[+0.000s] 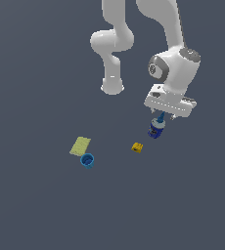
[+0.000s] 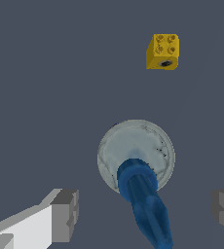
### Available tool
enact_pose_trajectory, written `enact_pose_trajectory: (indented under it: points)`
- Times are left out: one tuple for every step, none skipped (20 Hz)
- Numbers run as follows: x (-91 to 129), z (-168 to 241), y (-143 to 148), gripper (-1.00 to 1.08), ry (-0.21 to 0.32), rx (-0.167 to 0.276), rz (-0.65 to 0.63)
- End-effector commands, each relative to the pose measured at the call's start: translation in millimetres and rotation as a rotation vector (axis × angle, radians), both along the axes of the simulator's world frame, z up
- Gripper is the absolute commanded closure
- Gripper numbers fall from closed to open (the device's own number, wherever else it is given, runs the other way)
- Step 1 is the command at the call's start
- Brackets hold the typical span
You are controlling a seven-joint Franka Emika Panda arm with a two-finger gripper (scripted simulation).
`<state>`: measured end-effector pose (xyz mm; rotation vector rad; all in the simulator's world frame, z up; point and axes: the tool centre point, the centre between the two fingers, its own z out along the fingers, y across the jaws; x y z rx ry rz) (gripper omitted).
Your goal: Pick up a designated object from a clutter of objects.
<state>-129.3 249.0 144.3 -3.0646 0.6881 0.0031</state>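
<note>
The designated object, a slim bright-blue piece [image 2: 145, 204], lies between my fingers in the wrist view, and one end overlaps the grey top of the dark blue can [image 2: 136, 153]. My gripper [image 2: 145, 214] is open, with a finger [image 2: 65, 214] on each side well clear of the piece. In the exterior view the gripper [image 1: 163, 116] hangs just above the can [image 1: 155, 130], and the blue piece [image 1: 161, 118] pokes up between them. The rest of the clutter is a small yellow block [image 1: 137, 147], a blue cup [image 1: 87, 160] and a pale yellow-green flat rectangle [image 1: 80, 146].
The yellow block [image 2: 163, 51] has studs on top and sits a short way from the can. The cup and the rectangle lie together toward the exterior view's left. The arm's base [image 1: 112, 87] stands behind the objects. The floor is plain dark grey.
</note>
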Motion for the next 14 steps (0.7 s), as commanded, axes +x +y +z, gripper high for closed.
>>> enact_pose_trajectory:
  points:
    - [0.3, -2.6, 0.2, -0.92, -0.001, 0.000, 0.000]
    - [0.3, -2.6, 0.2, 1.08, -0.001, 0.000, 0.000]
    - [0.3, -2.6, 0.2, 1.08, -0.001, 0.000, 0.000]
    - [0.3, -2.6, 0.2, 1.08, -0.001, 0.000, 0.000]
    - [0.3, -2.6, 0.2, 1.08, -0.001, 0.000, 0.000]
    - [0.3, -2.6, 0.2, 1.08, -0.001, 0.000, 0.000]
    - [0.3, -2.6, 0.2, 1.08, -0.001, 0.000, 0.000]
    - [0.3, -2.6, 0.2, 1.08, -0.001, 0.000, 0.000]
    - [0.3, -2.6, 0.2, 1.08, -0.001, 0.000, 0.000]
    - [0.3, -2.6, 0.2, 1.08, -0.001, 0.000, 0.000]
    - [0.3, -2.6, 0.2, 1.08, -0.001, 0.000, 0.000]
    - [0.3, -2.3, 0.3, 1.08, -0.002, 0.001, 0.000]
    - [0.3, -2.1, 0.2, 1.08, -0.002, 0.001, 0.000]
    - [0.3, -1.5, -0.1, 1.08, -0.002, 0.001, 0.000]
